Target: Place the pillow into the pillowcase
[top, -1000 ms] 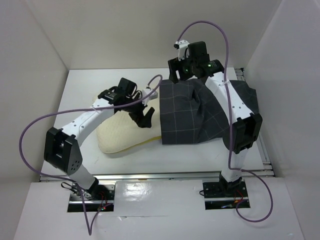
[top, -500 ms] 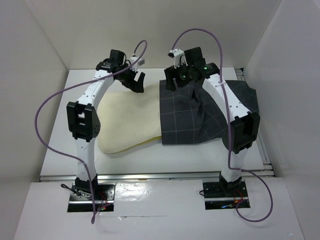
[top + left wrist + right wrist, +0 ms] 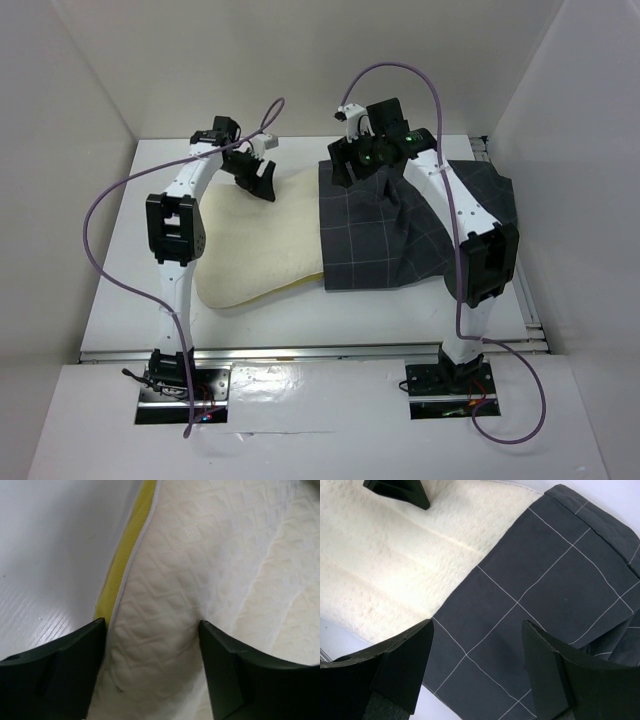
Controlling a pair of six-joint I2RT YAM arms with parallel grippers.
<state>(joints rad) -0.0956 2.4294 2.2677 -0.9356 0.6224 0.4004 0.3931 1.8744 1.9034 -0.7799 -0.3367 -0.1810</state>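
Cream pillow (image 3: 170,580) edge sits between the left gripper (image 3: 152,626), jaws spread, unclamped; pillowcase (image 3: 375,240) lies rightward, under the right gripper (image 3: 476,630), also spread.

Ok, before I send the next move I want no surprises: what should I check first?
1. Left end effector open: ok, jaws straddle the pillow near its yellow band.
2. Right end effector open: ok, above the pillowcase edge.
3. Cloth gripped: not ok, neither holds anything.
4. Pillow fully covered: not ok, its left part lies bare.
5. Pillowcase's lower layer under the pillow: cannot tell.
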